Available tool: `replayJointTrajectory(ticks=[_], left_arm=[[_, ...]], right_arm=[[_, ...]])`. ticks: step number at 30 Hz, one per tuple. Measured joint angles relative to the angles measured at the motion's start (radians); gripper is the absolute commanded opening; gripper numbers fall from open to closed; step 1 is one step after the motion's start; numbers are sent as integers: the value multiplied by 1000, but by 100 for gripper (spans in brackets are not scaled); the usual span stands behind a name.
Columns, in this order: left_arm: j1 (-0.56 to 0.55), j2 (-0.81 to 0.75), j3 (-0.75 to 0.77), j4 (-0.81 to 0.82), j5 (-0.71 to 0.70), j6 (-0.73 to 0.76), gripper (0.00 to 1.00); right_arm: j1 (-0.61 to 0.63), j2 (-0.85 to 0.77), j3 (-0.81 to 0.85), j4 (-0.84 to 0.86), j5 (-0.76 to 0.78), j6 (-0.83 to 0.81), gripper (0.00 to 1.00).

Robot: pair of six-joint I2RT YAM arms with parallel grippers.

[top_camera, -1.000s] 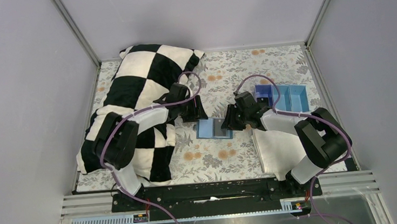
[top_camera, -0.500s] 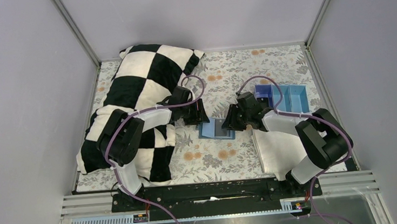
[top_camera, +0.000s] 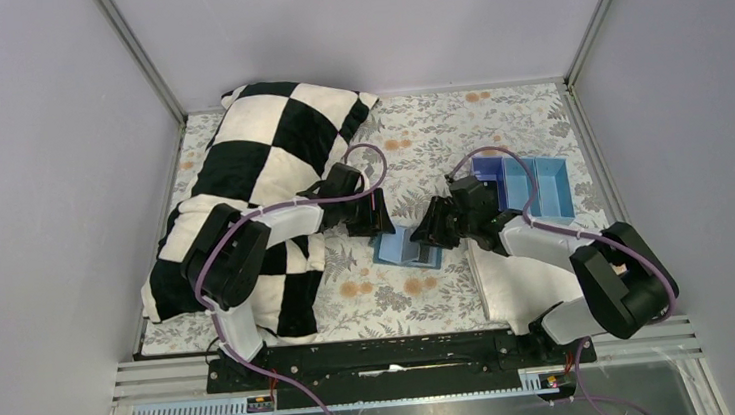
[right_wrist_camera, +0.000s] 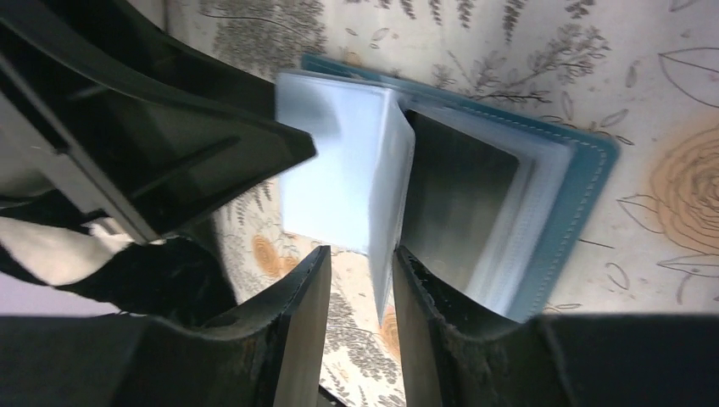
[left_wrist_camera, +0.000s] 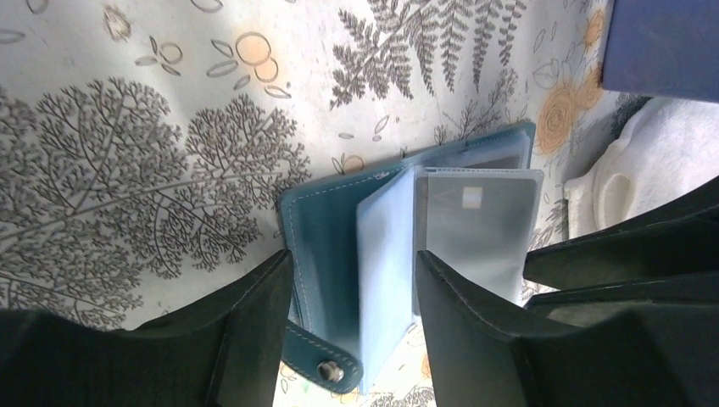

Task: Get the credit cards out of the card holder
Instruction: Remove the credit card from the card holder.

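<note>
The card holder (top_camera: 394,252) lies open on the flowered table, teal cover down, with clear sleeve pages inside. A grey credit card (left_wrist_camera: 476,227) sits in a sleeve on its right half and looks dark in the right wrist view (right_wrist_camera: 458,199). My left gripper (left_wrist_camera: 352,259) is open and straddles the holder's left cover (left_wrist_camera: 320,242) and one raised page. Facing it, my right gripper (right_wrist_camera: 360,254) stands open by a narrow gap. A raised sleeve page (right_wrist_camera: 386,195) stands between its fingers, against the right finger.
A black-and-white checkered cushion (top_camera: 260,167) fills the left side under my left arm. A blue compartment tray (top_camera: 534,185) stands at the right rear. A white cloth (top_camera: 510,277) lies under my right arm. Metal rails edge the table.
Both grippers and the holder have shifted a little to the right and toward the near edge. The right arm's elbow has swung further right.
</note>
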Motion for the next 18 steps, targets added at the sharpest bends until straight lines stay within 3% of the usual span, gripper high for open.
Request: replayJointTrajectory(ticks=[6,18], left_arm=[[-16,-33,3,-76,8,2,67],[33,-234,59,-177,-40,11,67]], right_arm=[[1,-11,0,48,-25,23,40],[10,77,38,78,-74,34,41]])
